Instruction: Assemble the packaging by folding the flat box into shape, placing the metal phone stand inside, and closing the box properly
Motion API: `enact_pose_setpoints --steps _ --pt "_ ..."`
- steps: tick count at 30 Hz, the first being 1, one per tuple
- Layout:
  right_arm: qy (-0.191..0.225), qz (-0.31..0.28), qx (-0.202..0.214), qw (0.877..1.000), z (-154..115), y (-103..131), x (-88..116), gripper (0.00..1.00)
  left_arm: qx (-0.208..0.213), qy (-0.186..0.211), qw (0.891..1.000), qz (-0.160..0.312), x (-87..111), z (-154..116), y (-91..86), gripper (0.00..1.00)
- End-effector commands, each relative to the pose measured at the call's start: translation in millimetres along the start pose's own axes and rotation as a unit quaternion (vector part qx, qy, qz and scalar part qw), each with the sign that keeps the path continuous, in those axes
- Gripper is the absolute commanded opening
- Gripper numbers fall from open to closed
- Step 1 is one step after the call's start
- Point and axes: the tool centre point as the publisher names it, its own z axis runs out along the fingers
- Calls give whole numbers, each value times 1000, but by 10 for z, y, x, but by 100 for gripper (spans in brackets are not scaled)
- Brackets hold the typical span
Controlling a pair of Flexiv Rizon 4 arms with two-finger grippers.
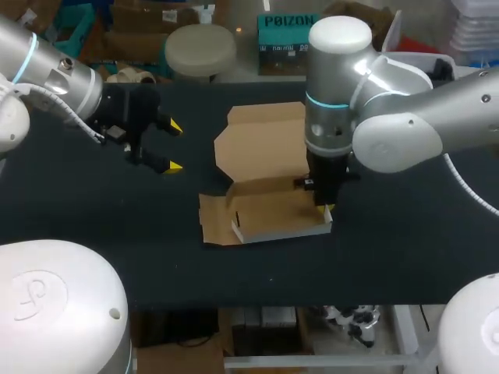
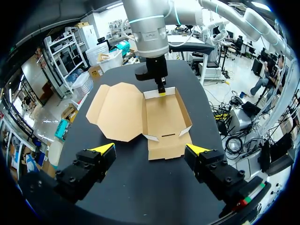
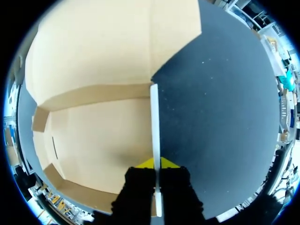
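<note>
A brown cardboard box [image 1: 265, 212] lies half folded in the middle of the black table, its walls partly raised. Its lid panel [image 1: 257, 136] lies flat toward the far side. My right gripper [image 1: 327, 209] points straight down, shut on the box's right side wall. In the right wrist view the fingertips [image 3: 156, 163] pinch that thin, white-edged wall [image 3: 154, 117] from both sides. My left gripper [image 1: 173, 146] hovers open to the left of the box and holds nothing. From the left wrist, the box [image 2: 166, 119] lies ahead of the open gripper [image 2: 151, 149]. No phone stand is in view.
The black table [image 1: 93, 202] stretches to the left and right of the box. Its front edge [image 1: 257, 305] runs close below the box. My right arm's wrist [image 1: 335, 93] stands upright over the box's right side.
</note>
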Motion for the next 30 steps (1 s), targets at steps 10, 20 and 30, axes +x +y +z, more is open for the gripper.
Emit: enact_pose_setpoints --steps 10,20,30 --pt "-2 0 3 1000 -2 19 11 0 -1 3 1000 -17 -4 -8 -2 100" --pt "-2 0 3 1000 -2 19 11 0 -65 -73 939 -329 152 -58 -44 100" --pt "-2 0 3 1000 -2 19 11 0 -102 -129 789 -592 385 151 -8 100"
